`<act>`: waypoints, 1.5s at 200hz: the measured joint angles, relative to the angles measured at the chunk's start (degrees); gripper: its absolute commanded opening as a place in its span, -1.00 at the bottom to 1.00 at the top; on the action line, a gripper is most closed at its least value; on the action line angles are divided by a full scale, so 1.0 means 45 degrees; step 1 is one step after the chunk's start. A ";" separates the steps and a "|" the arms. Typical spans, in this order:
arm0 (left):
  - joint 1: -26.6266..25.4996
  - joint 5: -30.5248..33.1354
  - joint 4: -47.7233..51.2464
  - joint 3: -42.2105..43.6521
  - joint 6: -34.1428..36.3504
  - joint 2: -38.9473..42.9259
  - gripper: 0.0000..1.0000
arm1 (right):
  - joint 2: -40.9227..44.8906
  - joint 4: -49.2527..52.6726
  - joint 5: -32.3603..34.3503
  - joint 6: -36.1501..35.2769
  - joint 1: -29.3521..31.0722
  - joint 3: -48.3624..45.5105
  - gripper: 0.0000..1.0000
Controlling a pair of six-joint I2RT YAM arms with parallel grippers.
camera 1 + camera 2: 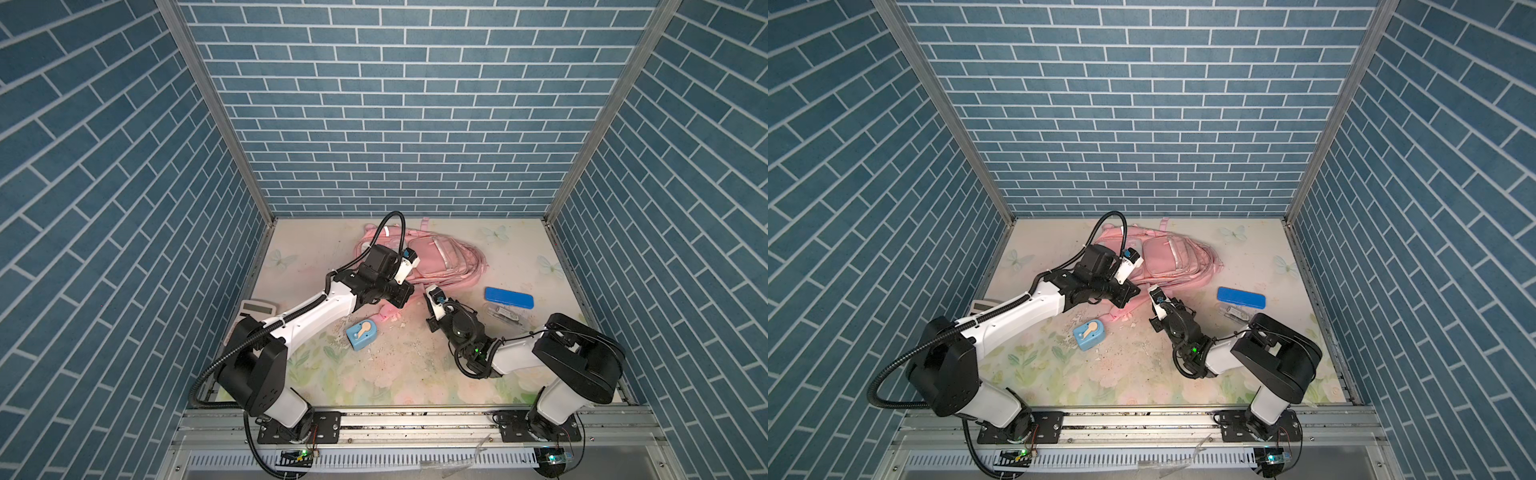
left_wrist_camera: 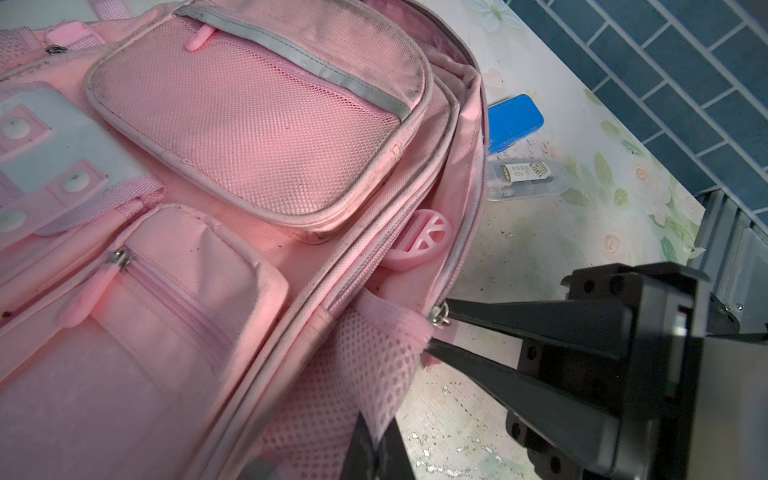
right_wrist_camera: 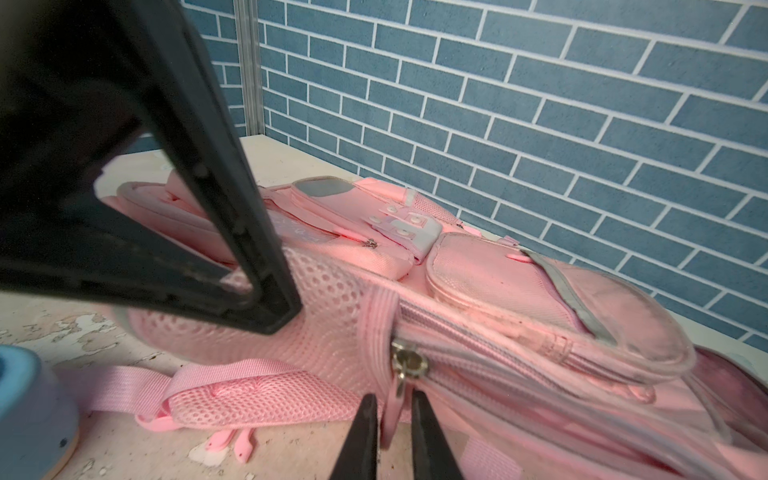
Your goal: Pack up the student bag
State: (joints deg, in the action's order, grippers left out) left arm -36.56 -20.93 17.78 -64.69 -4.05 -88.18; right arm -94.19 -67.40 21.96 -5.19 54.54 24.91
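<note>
Flaking floral table (image 1: 374, 382) lies nearest, a rounded light-blue box (image 1: 361, 334) on it. Beyond, the left gripper (image 2: 377, 419) is clamped on the soft mesh side of the student bag (image 1: 440, 257); the right gripper (image 3: 394, 397) stands narrowly parted around the pink zip pull (image 3: 390, 419), contact unclear. Only the left wrist view shows a round pink disc (image 2: 419, 241) inside the gaping zip. The woven bag lies flat at the far middle, near the back wall, a hard blue case (image 1: 508, 297) to its right
</note>
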 measured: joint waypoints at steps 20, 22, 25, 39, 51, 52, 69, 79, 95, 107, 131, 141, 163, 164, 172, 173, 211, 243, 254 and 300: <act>0.0000 -0.0005 -0.0005 0.0000 -0.0019 0.0000 -1.00 | -0.0049 -0.0019 -0.0015 -0.0044 -0.0053 0.0097 -0.66; 0.0000 -0.0005 -0.0005 0.0000 -0.0024 0.0000 -1.00 | -0.0053 -0.0019 -0.0015 -0.0049 -0.0053 0.0097 -0.66; 0.0000 -0.0005 -0.0005 0.0000 -0.0024 0.0000 -1.00 | -0.0068 -0.0039 -0.0019 -0.0049 -0.0053 0.0107 -0.65; 0.0000 0.0000 -0.0005 0.0000 -0.0039 0.0000 -1.00 | -0.0107 -0.0053 -0.0039 -0.0053 -0.0073 0.0136 -0.66; 0.0000 0.0000 -0.0010 0.0000 -0.0044 0.0000 -1.00 | -0.0121 -0.0024 -0.0034 -0.0078 -0.0083 0.0204 -0.76; 0.0000 0.0000 -0.0010 0.0000 -0.0044 0.0000 -1.00 | -0.0126 -0.0019 -0.0034 -0.0078 -0.0087 0.0209 -0.77; 0.0000 0.0019 -0.0005 0.0000 -0.0024 0.0000 -1.00 | -0.0180 0.0209 0.0000 -0.0248 -0.0107 0.0398 -0.92; 0.0005 0.0053 0.0000 0.0000 0.0029 0.0000 -1.00 | -0.0175 0.0330 0.0034 -0.0214 -0.0126 0.0437 -0.97; 0.0005 0.0087 0.0078 0.0000 0.0267 0.0000 -1.00 | -0.0097 0.0656 0.0107 -0.0170 -0.0126 0.0432 -1.00; 0.0029 0.0136 0.0102 0.0024 0.0495 0.0010 -1.00 | 0.0121 0.1069 0.0185 -0.0024 -0.0155 0.0403 -1.00; 0.0102 0.0204 0.0097 0.0209 0.1088 0.0175 -1.00 | 0.0996 0.1982 0.0223 0.0393 -0.0418 0.0117 -1.00; 0.0194 0.0209 0.0155 0.0233 0.1355 0.0243 -1.00 | 0.1472 0.2399 0.0170 0.0627 -0.0641 -0.0058 -1.00; 0.0515 0.0199 0.0340 0.0233 0.1996 0.0369 -1.00 | 0.2535 0.3351 -0.0029 0.1093 -0.1316 -0.0437 -1.00; 0.0534 0.0204 0.0364 0.0233 0.2040 0.0384 -1.00 | 0.2565 0.3381 -0.0039 0.1107 -0.1336 -0.0447 -1.00; 0.0651 0.0180 0.0423 0.0233 0.2249 0.0423 -1.00 | 0.2885 0.3725 -0.0146 0.1171 -0.1564 -0.0563 -1.00; 0.0670 0.0170 0.0427 0.0233 0.2293 0.0432 -1.00 | 0.2914 0.3750 -0.0151 0.1175 -0.1579 -0.0573 -1.00; 0.1190 0.0102 0.0491 0.0408 0.3473 0.0617 -1.00 | 0.3852 0.5158 -0.1253 0.1205 -0.2982 -0.0670 -1.00; 0.1773 0.0253 0.0447 0.0777 0.4711 0.0622 -1.00 | 0.3866 0.6139 -0.1787 0.1190 -0.3327 -0.0437 -1.00; 0.2127 0.0219 0.0442 0.0899 0.4983 0.0593 -1.00 | 0.3905 0.6552 -0.2288 0.1190 -0.3317 -0.0248 -1.00; 0.3196 0.0083 0.0588 0.0476 0.4813 -0.0160 -0.48 | 0.3827 0.7499 -0.3313 0.1185 -0.2812 0.0355 -1.00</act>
State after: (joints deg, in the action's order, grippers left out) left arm -22.17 -20.56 20.43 -62.54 17.61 -88.90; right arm -76.97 -33.65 7.05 0.14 41.89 26.50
